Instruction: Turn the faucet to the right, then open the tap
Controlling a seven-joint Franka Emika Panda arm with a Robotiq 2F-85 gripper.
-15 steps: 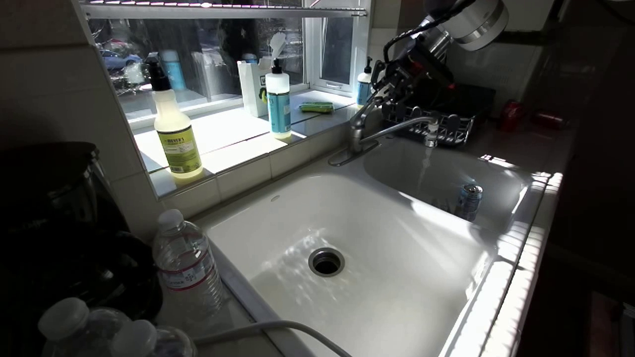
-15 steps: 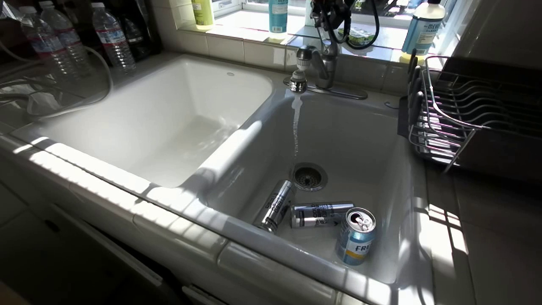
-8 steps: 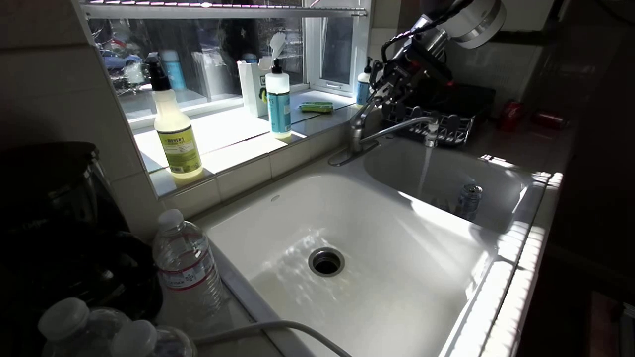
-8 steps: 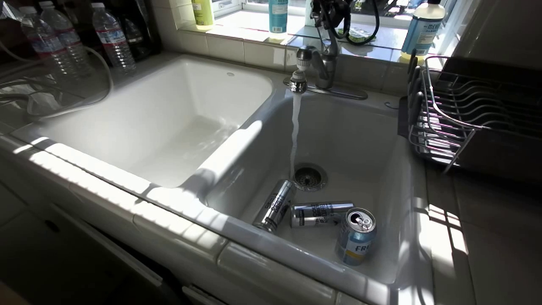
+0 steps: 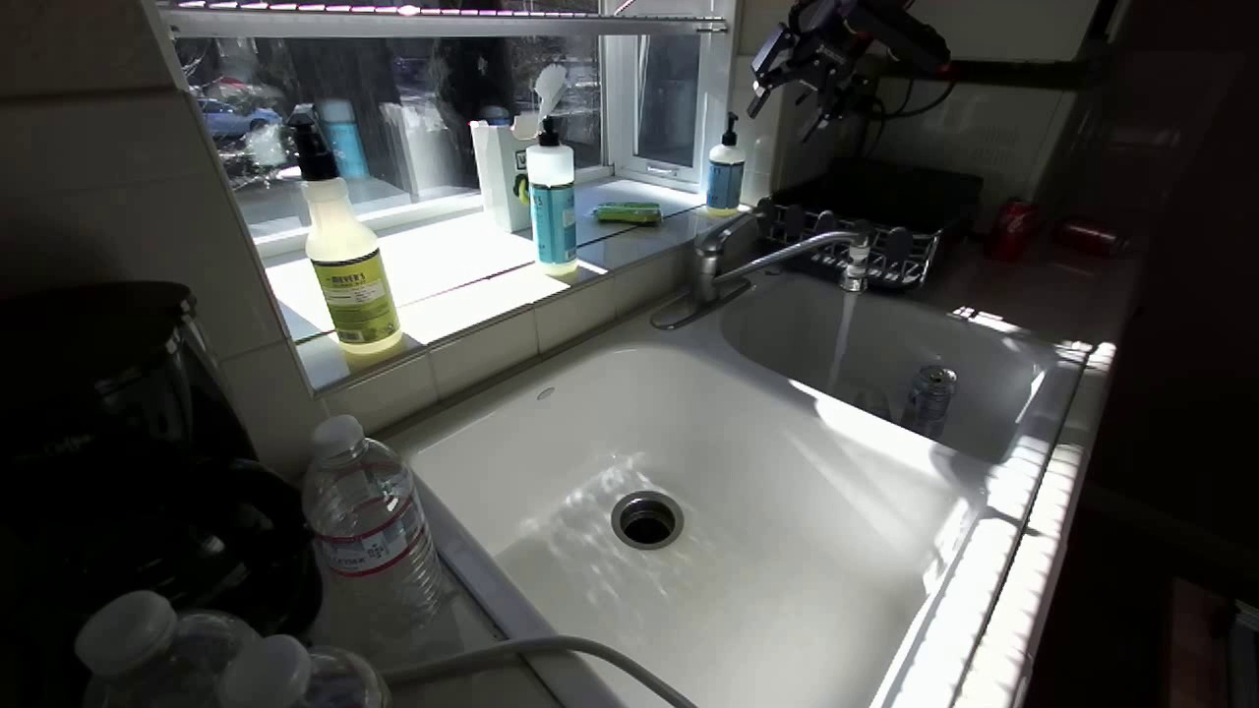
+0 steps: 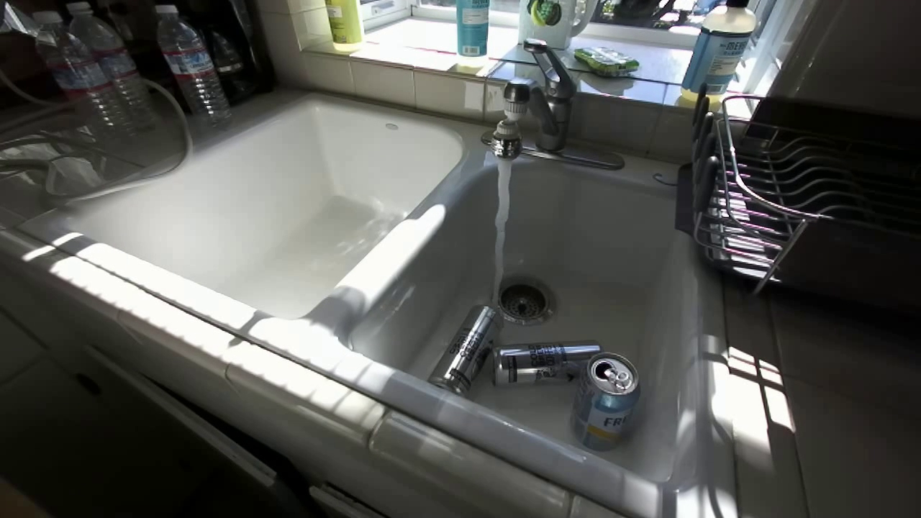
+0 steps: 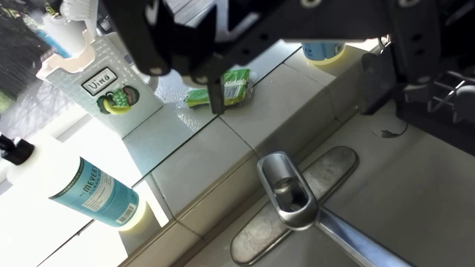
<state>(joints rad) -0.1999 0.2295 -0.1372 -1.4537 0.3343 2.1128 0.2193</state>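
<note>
Near the faucet, perhaps wrapped sponges

Hard sunlight comes through the window behind the sink, burning parts of the sill white. Rippled glints lie inside the sink, beside the drain; along the sink's front, barred sun and shadow cross the tiled edge. The black appliance and dish rack, on either side of the sink, sit in gloom. In the wrist view, glare bleaches the blue-labelled bottle behind the sink, while the gripper hangs dark, almost a silhouette
</note>
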